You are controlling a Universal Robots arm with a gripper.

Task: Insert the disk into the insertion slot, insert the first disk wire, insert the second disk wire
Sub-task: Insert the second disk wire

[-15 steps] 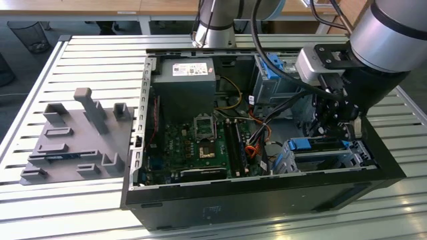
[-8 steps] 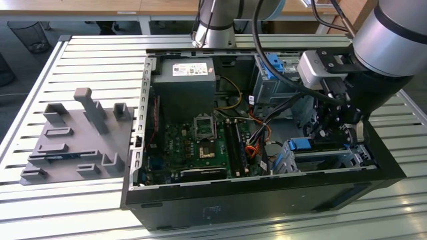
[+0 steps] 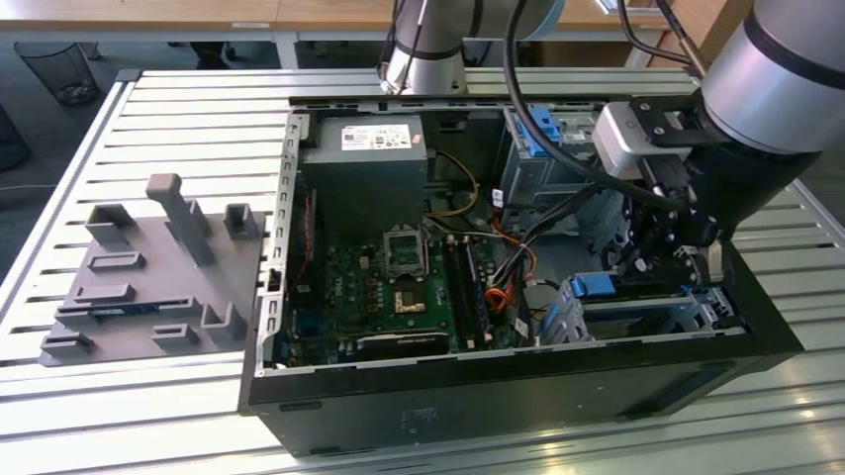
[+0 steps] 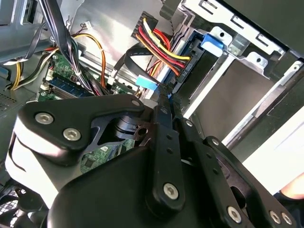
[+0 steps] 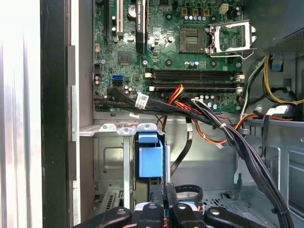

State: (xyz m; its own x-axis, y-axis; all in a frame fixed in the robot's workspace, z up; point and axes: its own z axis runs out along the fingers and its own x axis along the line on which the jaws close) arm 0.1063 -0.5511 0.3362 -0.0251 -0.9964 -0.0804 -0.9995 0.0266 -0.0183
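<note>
The disk sits in the insertion slot (image 3: 660, 315), a low perforated metal cage (image 5: 111, 159) at the case's corner on the exterior view's right. Its blue carrier (image 3: 601, 287) (image 5: 151, 159) (image 4: 212, 40) shows at the mouth. A black plug with red, yellow and black wires (image 4: 183, 66) sits against the disk's edge. My gripper (image 3: 687, 267) (image 4: 166, 92) (image 5: 164, 202) reaches down to that edge. Its fingers are pressed together on the end of a flat black wire with a blue tag (image 4: 147, 81).
The open computer case (image 3: 304, 297) lies on a slatted table. Inside it are the green motherboard (image 3: 396, 287) (image 5: 190, 47), a grey power supply (image 3: 363, 168) and a taller cage with a blue latch (image 3: 541, 129). Loose cable bundles (image 5: 237, 137) cross nearby. A grey fixture (image 3: 145, 277) stands at the exterior view's left.
</note>
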